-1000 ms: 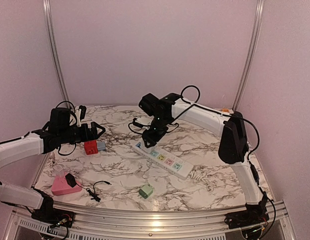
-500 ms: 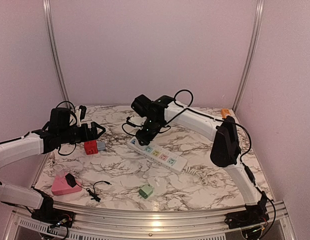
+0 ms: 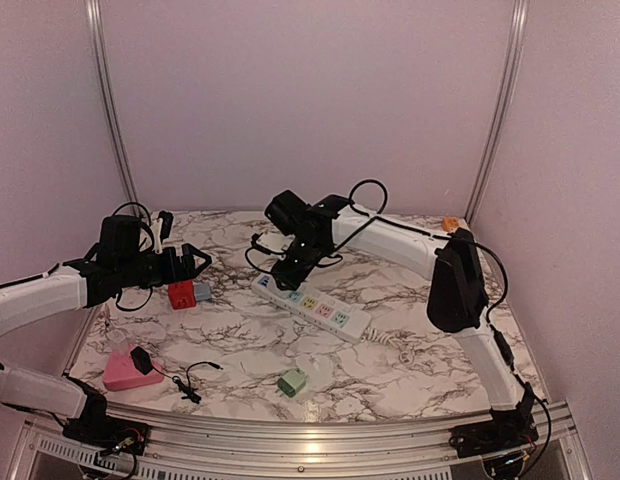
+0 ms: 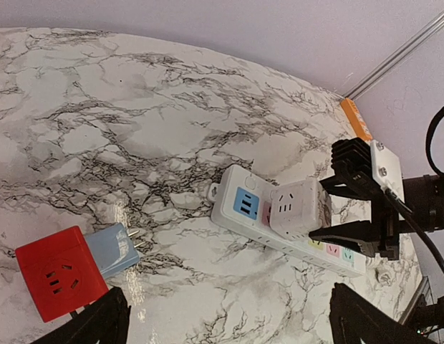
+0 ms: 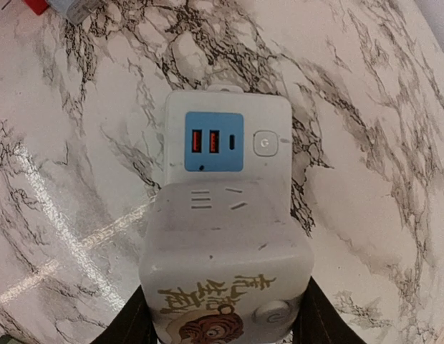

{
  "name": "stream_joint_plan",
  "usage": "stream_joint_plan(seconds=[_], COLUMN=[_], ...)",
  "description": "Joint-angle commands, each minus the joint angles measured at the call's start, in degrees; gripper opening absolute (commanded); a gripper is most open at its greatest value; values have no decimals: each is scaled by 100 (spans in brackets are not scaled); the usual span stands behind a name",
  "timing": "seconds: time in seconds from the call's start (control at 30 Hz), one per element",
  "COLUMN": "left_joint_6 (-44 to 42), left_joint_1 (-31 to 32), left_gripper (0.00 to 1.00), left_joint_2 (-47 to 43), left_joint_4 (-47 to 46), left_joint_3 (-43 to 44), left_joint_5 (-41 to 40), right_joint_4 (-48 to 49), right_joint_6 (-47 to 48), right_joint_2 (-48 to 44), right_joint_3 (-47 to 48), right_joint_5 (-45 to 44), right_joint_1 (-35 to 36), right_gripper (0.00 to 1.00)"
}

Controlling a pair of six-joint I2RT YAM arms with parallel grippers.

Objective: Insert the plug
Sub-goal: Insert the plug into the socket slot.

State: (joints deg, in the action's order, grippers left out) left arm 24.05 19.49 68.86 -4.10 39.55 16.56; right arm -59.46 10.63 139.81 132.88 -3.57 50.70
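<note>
A white cube plug (image 5: 225, 265) with a cartoon print sits on the white power strip (image 5: 229, 122), just to the right of its blue USB panel. My right gripper (image 5: 225, 319) is shut on the cube's two sides. The left wrist view shows the same cube (image 4: 301, 208) on the strip (image 4: 240, 208), held between the right gripper's (image 4: 326, 209) black fingers; its prongs are hidden. From above, the right gripper (image 3: 290, 270) stands over the strip's (image 3: 320, 310) left end. My left gripper (image 3: 195, 262) hangs open at the left, nothing between its fingers (image 4: 100, 322).
A red cube socket (image 3: 180, 294) with a grey-blue plug (image 3: 201, 291) lies under the left gripper. At the front lie a pink block (image 3: 125, 372) carrying a black part, a black cable (image 3: 195, 385) and a green plug (image 3: 291, 382). An orange object (image 3: 449, 223) lies at the back right.
The right gripper has moved left with the white cube, and the power strip has slid left with it. The left arm has not moved.
</note>
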Motion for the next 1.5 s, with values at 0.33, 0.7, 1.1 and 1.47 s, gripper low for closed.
stream_joint_plan(seconds=[0.33, 0.7, 1.1, 1.47], left_joint_6=[34, 75, 120, 145], left_joint_1=[-24, -24, -24, -24], left_gripper=[99, 99, 99, 99], left_joint_2=[-126, -89, -27, -6], left_joint_4=[-162, -192, -238, -270], left_joint_3=[-74, -77, -102, -114], left_joint_5=[196, 306, 399, 437], right_joint_4=[-1100, -1140, -1026, -852], right_joint_6=[477, 666, 964, 1095], right_joint_2=[-537, -1273, 139, 809], right_joint_3=[-2103, -2568, -1140, -869], right_joint_5=[810, 387, 400, 384], right_joint_1=[348, 564, 640, 802], right_gripper=[5, 9, 25, 24])
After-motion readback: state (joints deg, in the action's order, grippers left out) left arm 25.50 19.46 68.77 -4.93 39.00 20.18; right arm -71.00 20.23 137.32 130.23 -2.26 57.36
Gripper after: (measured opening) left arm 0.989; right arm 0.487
